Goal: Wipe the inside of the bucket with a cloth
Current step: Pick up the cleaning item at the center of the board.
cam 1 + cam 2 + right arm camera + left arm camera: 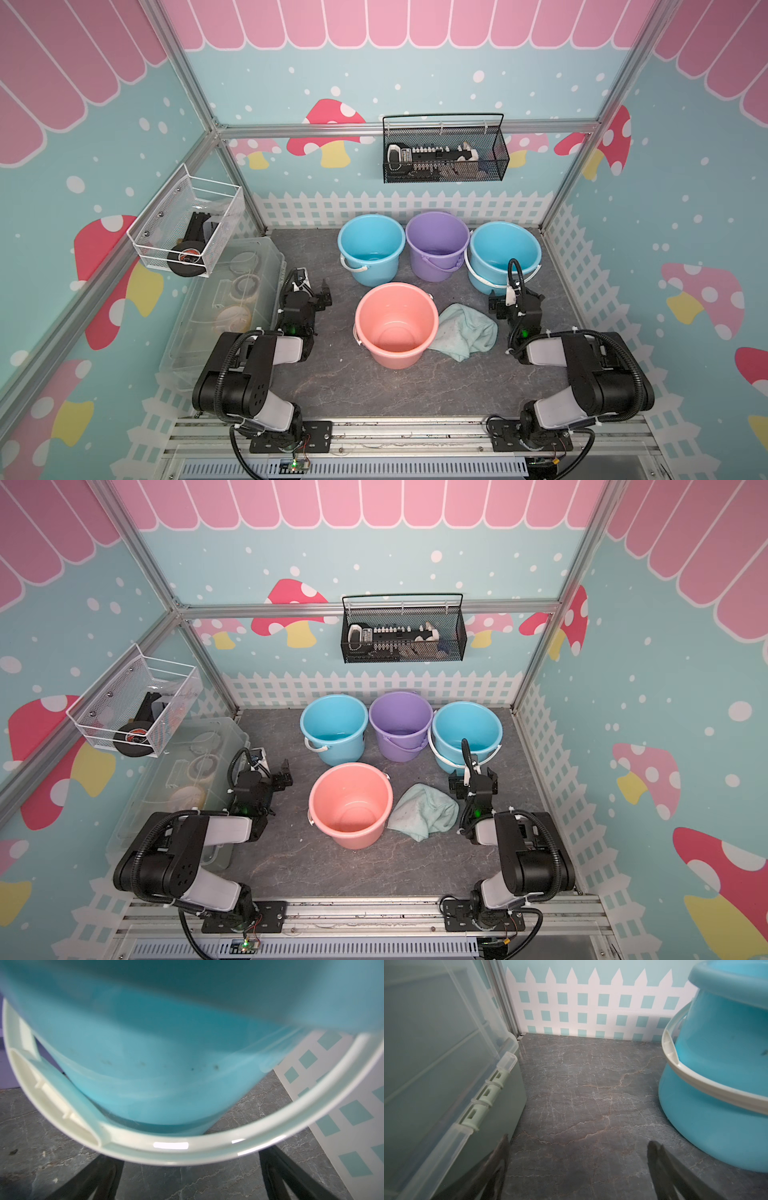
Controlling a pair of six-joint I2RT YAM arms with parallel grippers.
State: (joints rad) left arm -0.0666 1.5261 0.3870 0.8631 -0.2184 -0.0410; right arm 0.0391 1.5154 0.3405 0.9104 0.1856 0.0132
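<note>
The table (pixel 374 395) carried four buckets. We judged the pink bucket (pixel 395 307), upright at mid-frame in both top views, to be the one to wipe. The cloth (pixel 465 332) lay crumpled against its right side. The right tool (pixel 516 296) and the left tool (pixel 578 1142) stood wide and empty. We thought the right one should pinch a raised fold, clear of the bucket wall.
</note>
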